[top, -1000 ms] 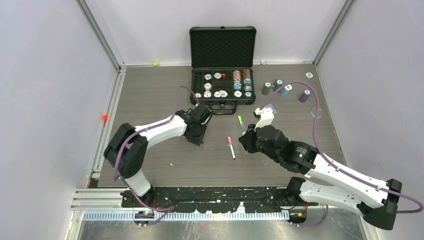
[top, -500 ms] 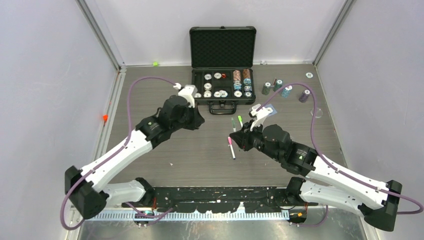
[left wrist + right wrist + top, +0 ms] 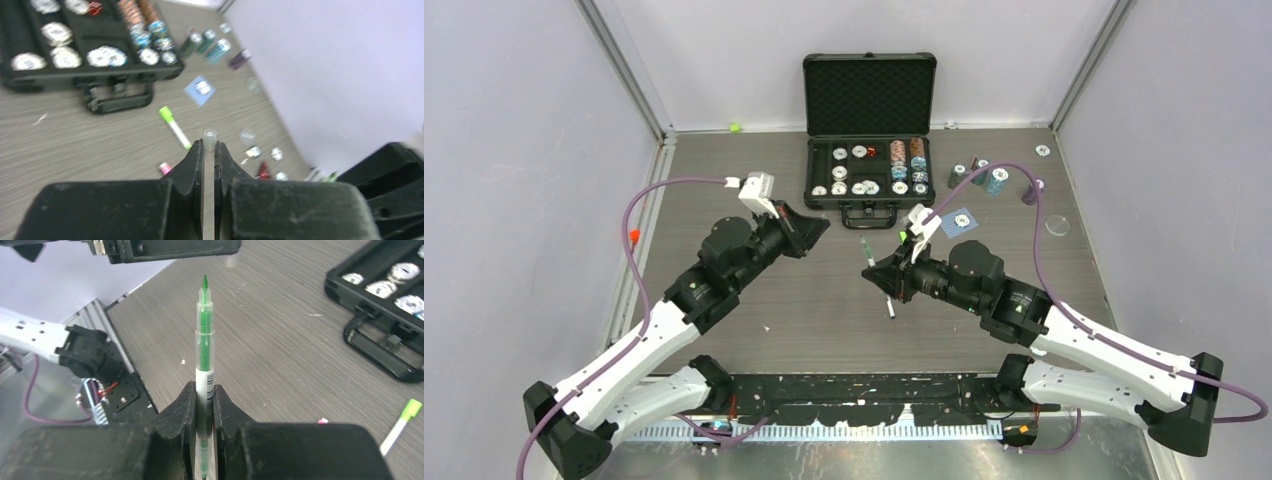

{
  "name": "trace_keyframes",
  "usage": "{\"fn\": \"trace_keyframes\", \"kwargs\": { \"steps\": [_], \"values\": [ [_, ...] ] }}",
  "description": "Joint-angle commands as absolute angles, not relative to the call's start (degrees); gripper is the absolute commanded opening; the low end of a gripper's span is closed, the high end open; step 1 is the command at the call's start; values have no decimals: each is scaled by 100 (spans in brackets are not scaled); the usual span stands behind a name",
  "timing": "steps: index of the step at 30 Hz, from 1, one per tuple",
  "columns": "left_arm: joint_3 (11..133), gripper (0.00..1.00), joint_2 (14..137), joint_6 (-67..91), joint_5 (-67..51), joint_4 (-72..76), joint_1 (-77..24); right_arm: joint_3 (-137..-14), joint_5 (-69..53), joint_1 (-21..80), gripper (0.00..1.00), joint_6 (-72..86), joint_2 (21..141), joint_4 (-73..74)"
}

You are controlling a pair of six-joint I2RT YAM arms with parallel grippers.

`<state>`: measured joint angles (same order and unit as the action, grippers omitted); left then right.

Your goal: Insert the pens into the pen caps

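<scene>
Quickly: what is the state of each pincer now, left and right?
Left pincer: closed on a small clear plastic cap.
Right pincer: closed on an uncapped green-tipped pen.

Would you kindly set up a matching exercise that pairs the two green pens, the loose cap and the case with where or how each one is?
Things:
1. uncapped green pen
2. loose cap
3. green-capped pen
4. black case

States:
A. lying on the table
B. clamped in the left gripper
C. open, with chips inside
D. clamped in the right gripper

Pairs: 1-D, 2-B, 3-A, 4-C
</scene>
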<state>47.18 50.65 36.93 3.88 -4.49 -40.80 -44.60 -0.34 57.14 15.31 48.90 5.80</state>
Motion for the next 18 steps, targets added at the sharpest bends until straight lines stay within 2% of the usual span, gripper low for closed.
{"fn": "trace_keyframes", "kwargs": {
  "steps": [1,18],
  "values": [
    [4661,0,4831,4543,-198,1078,-4062,-5002,-710,5719,0,1206,4956,479],
    [4629,0,4764,5019,-1130,1738,-4061,-5307,-775,5729,0,1211,5255,861]
  ]
}}
